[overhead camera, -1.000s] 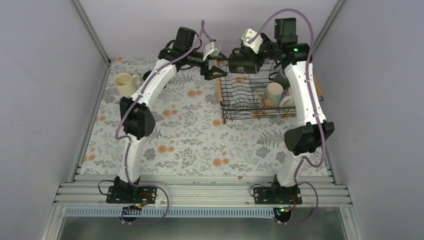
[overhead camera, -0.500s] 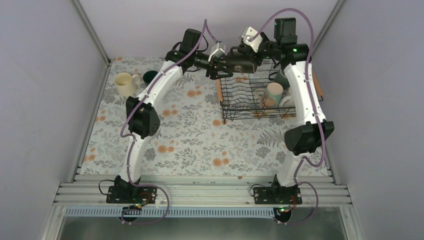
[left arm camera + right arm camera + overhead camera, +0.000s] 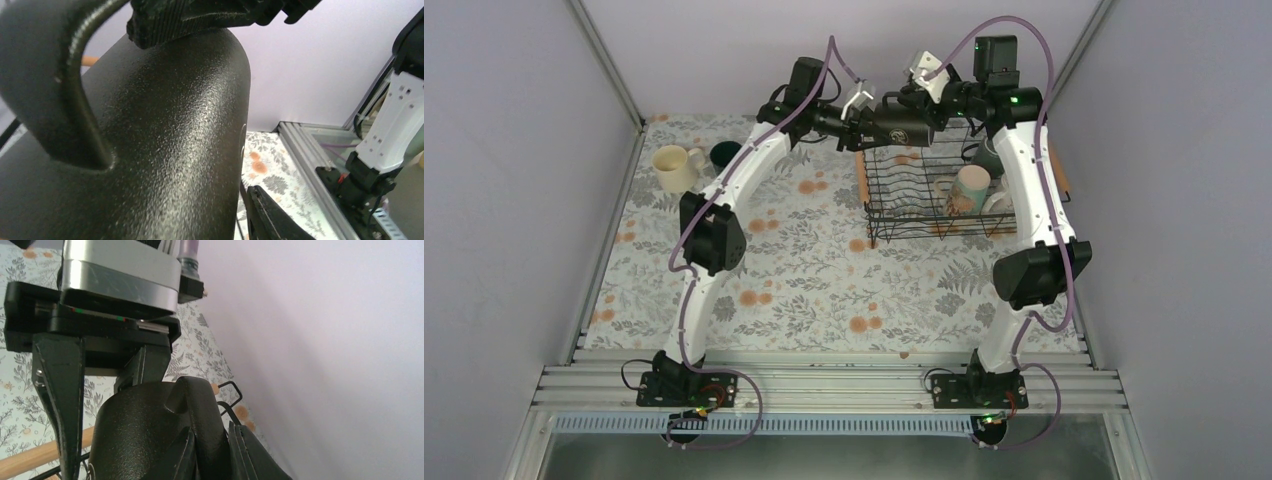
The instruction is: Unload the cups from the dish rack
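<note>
1. Step in hand: the matt black handled mug (image 3: 902, 126) passes from the right hand (image 3: 924, 112) to the left hand (image 3: 866, 127). The mug hangs in the air above the far left corner of the black wire dish rack with wooden bar handles (image 3: 870, 205).
2. The right hand is pinched narrow on part of the mug and carries it.
3. The fingers (image 3: 200, 17) of the left hand straddle the mug body. The upper finger lies against it. Whether this hand clamps cannot be told.
4. Seat the left hand firmly across the body, clear of the handle, before the right hand opens. Then draw the right hand straight back so it does not drag the mug.
5. The rack holds a pale mint-and-pink mug (image 3: 971, 187) at its near right. The items beside it are partly hidden by the right arm.
6. On the floral bench (image 3: 804, 260), a cream mug (image 3: 671, 168) and a dark green mug (image 3: 722, 154) stand near each other, well apart from the rack.
</note>
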Motion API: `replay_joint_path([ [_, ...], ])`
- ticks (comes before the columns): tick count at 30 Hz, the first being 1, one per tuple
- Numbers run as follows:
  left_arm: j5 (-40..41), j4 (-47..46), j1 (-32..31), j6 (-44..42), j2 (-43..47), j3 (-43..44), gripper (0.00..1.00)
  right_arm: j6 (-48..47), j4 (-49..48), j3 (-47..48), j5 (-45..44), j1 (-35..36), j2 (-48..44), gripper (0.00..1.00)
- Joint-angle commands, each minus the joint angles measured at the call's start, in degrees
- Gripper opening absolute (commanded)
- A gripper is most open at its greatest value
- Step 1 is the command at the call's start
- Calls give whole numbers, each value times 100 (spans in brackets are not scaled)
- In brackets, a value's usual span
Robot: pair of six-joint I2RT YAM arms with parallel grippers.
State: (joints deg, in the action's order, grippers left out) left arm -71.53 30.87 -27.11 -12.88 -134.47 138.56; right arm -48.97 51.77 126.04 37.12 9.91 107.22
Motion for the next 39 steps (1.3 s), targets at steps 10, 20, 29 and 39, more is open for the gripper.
replay_joint_path([
  [10,-439,-237,-163,92,65,313,2,261,-800,-20,431,56,17,3],
  [20,693,434,-119,-687,414,276,2,53,-1099,-847,-130,74,-418,43],
  [29,2139,1118,-40,-1510,847,332,2,-222,-705,-1065,-601,77,-583,74],
  [39,4977,2728,20,-3417,1638,251,2,-841,171,-1358,-1517,-2,-734,91],
])
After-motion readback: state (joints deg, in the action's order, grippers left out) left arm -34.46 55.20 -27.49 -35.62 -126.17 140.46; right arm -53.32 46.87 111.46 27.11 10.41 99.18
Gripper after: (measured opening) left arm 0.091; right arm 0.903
